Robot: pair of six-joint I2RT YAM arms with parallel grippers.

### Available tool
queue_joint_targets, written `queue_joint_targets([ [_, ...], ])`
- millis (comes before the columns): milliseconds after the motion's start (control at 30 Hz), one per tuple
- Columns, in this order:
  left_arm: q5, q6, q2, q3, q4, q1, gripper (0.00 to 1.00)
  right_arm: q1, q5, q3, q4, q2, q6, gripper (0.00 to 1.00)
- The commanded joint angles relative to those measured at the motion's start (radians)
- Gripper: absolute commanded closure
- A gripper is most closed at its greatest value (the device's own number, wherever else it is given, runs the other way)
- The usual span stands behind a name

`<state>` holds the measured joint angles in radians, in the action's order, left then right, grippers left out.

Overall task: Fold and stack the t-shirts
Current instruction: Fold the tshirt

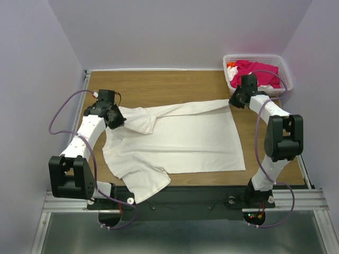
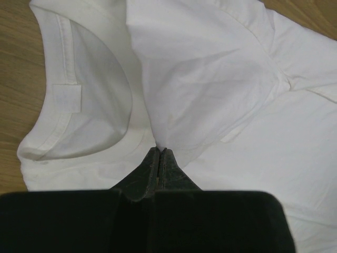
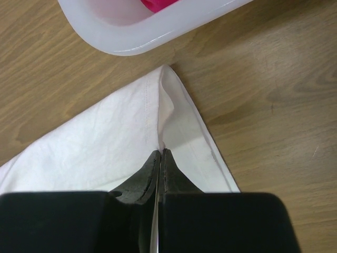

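An off-white t-shirt (image 1: 180,140) lies spread on the wooden table, its collar (image 2: 68,95) toward the left. Its far edge is drawn up into a ridge between my two grippers. My left gripper (image 1: 122,120) is shut on a fold of the shirt's cloth beside the collar, and the left wrist view shows the fabric pinched at the tips (image 2: 159,151). My right gripper (image 1: 233,101) is shut on the shirt's far right hem corner (image 3: 168,105), with cloth between the tips (image 3: 160,152). A magenta-pink t-shirt (image 1: 257,73) lies bunched in the basket.
The white lattice basket (image 1: 254,56) stands at the table's back right corner, its rim (image 3: 142,39) just beyond the held hem corner. Bare wood (image 1: 159,87) shows behind the shirt. One sleeve (image 1: 148,185) hangs over the near edge. Walls close in on three sides.
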<state>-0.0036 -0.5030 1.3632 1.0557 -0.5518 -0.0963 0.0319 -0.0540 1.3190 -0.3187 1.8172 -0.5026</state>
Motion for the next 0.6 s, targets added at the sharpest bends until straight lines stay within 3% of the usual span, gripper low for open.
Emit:
queue_joint_targets([
  [0, -0.001, -0.008, -0.042, 0.003, -0.025, 0.009, 1.00, -0.018, -0.024, 0.022, -0.013, -0.048, 0.022, 0.99],
  [433, -0.001, -0.035, -0.059, -0.108, 0.015, 0.009, 1.00, -0.027, -0.032, -0.009, -0.017, -0.038, 0.024, 0.99],
  [567, 0.060, -0.055, -0.047, -0.175, 0.050, 0.009, 1.00, -0.029, -0.007, -0.024, -0.019, -0.016, 0.015, 0.99],
])
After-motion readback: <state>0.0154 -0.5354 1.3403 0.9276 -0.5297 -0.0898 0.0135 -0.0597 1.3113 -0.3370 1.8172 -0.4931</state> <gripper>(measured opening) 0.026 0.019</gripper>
